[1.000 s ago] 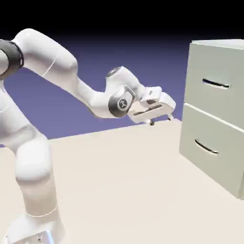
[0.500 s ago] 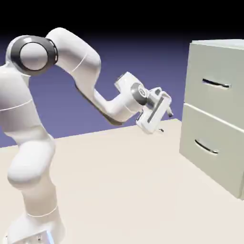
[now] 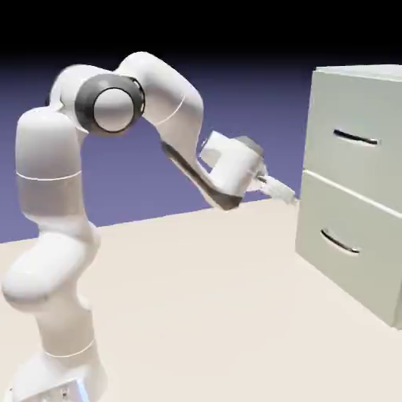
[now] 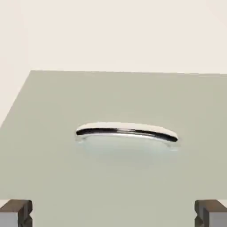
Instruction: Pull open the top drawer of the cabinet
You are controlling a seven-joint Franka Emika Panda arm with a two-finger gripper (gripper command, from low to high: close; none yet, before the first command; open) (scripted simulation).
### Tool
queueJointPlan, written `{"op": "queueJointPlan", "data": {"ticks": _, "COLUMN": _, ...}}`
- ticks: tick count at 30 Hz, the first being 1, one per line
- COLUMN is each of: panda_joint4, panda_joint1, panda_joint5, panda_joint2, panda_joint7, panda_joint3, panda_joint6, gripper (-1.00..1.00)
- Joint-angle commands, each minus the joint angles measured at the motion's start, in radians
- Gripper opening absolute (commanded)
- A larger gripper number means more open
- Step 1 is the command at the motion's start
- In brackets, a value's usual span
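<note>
The two fingers of the gripper (image 4: 113,213) are wide apart; near them stands the cabinet (image 3: 352,188), its lower drawer (image 3: 345,243) closed.

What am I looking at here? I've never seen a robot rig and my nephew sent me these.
It's a computer-rendered scene. The exterior view, from a camera standing apart, shows a white robot arm rising from a pale surface. At the right, a grey-green cabinet has two closed drawers, each with a curved handle.

The hand view looks out along the arm's jaws: grey tips at the bottom corners, spread wide, and a shiny handle on a grey-green front ahead. Nothing is held; the jaws haven't reached that handle.
</note>
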Motion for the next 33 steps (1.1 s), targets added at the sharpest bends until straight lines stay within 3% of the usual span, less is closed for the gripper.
{"op": "queueJointPlan", "data": {"ticks": 1, "panda_joint4": 0.017, "panda_joint1": -0.016, "panda_joint5": -0.044, "panda_joint2": 0.017, "panda_joint7": -0.039, "panda_joint3": 0.021, "panda_joint6": -0.007, "gripper": 0.0}}
{"op": "queueJointPlan", "data": {"ticks": 22, "panda_joint4": 0.36, "panda_joint1": -0.346, "panda_joint5": -0.936, "panda_joint2": 0.376, "panda_joint7": -0.846, "panda_joint3": 0.446, "panda_joint6": -0.149, "gripper": 0.0}}
{"op": "queueJointPlan", "data": {"ticks": 29, "panda_joint4": 0.573, "panda_joint1": -0.163, "panda_joint5": -0.918, "panda_joint2": 0.536, "panda_joint7": -0.994, "panda_joint3": 0.332, "panda_joint6": -0.116, "gripper": 0.0}}
{"op": "queueJointPlan", "data": {"ticks": 30, "panda_joint4": 0.573, "panda_joint1": -0.163, "panda_joint5": -0.918, "panda_joint2": 0.536, "panda_joint7": -0.994, "panda_joint3": 0.331, "panda_joint6": -0.116, "gripper": -1.0}}
{"op": "queueJointPlan", "data": {"ticks": 33, "panda_joint4": 0.501, "panda_joint1": -0.219, "panda_joint5": -0.925, "panda_joint2": 0.488, "panda_joint7": -0.949, "panda_joint3": 0.365, "panda_joint6": -0.131, "gripper": -1.0}}
